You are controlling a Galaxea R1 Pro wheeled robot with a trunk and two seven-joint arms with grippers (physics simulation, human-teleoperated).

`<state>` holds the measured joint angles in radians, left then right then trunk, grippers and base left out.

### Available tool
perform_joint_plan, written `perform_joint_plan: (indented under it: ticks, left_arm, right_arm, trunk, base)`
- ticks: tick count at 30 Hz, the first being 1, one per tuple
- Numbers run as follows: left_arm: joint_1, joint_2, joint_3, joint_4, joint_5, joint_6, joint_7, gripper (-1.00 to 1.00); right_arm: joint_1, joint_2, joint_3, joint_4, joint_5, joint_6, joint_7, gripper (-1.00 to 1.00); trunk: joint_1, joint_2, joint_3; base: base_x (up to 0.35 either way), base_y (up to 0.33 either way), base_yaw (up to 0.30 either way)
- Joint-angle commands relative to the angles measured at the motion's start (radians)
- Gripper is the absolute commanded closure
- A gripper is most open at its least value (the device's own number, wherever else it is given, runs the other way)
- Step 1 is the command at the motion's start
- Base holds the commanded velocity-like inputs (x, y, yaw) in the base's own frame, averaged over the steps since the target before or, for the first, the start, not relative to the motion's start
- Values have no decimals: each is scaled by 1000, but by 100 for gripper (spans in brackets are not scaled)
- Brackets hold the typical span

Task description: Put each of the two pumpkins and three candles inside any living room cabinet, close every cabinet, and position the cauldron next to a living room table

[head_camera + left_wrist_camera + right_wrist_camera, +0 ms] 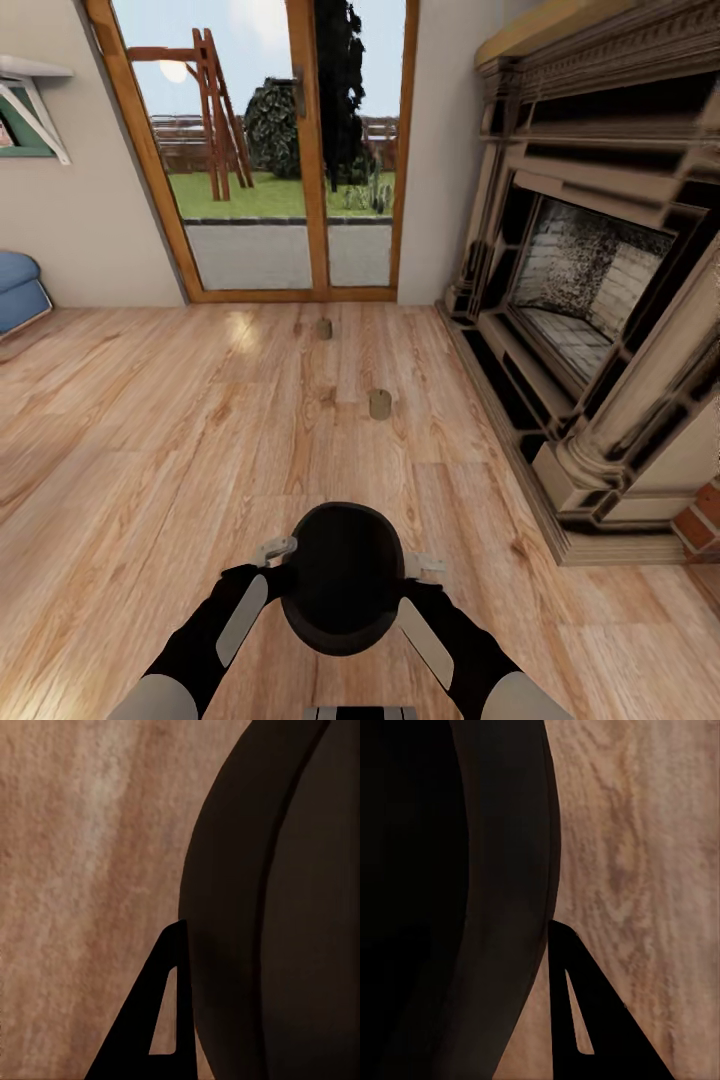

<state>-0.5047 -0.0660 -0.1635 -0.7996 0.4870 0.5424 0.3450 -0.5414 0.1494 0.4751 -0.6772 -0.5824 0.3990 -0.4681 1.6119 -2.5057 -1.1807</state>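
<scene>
While both grippers' jaws press the cauldron [343, 575] between them above the floor [150, 430], short of the fireplace [590, 300], carrying it there seems next.

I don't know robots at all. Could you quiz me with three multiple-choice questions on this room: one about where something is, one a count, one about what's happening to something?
1. Where is the fireplace?
A. right of the glass door
B. left of it
C. behind the robot

2. How many candles stand on the floor?
A. none
B. two
C. five

3. How is the cauldron placed?
A. held between both arms
B. inside the fireplace
C. on a shelf

Answers:
1 A, it lines the right wall beside the glass door.
2 B, the near candle and the far candle.
3 A, the left gripper and right gripper flank it.
</scene>
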Motion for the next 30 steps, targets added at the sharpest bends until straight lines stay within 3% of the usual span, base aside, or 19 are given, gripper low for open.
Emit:
perform_joint_plan:
  ticks: [1,26,30]
  left_arm:
    - [0,1,-2,-1,-1,5,11,100]
    - [0,2,-2,-1,-1,5,11,100]
    - [0,2,-1,-1,-1,5,11,100]
  right_arm:
    - [-2,-1,4,-4,-3,0,-8,100]
    - [-2,-1,2,-9,-4,-2,12,100]
    - [-2,-1,2,-9,-5,-2,13,100]
  trunk:
    - [-1,0,3]
    - [-12,6,100]
    - [-27,34,112]
  base:
    - [0,0,0]
    - [0,0,0]
    - [0,0,0]
